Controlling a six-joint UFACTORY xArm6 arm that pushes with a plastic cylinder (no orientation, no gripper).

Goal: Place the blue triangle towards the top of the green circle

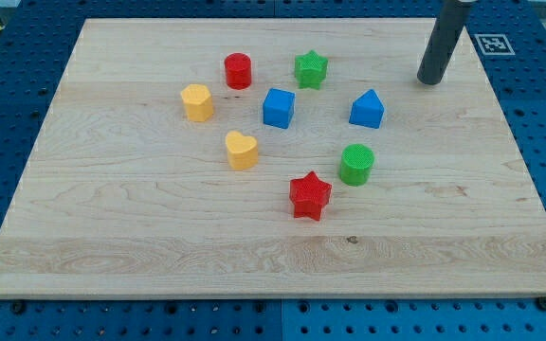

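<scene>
The blue triangle (368, 109) sits right of the board's centre. The green circle (356, 164) stands just below it, slightly to the left, with a small gap between them. My tip (429, 81) rests on the board at the upper right, up and to the right of the blue triangle and apart from every block.
A blue cube (279, 107) lies left of the triangle. A green star (311, 68) and a red cylinder (238, 70) sit near the top. A yellow hexagon (197, 102), a yellow heart (241, 150) and a red star (310, 195) lie further left and below. The wooden board (112, 237) rests on a blue pegboard.
</scene>
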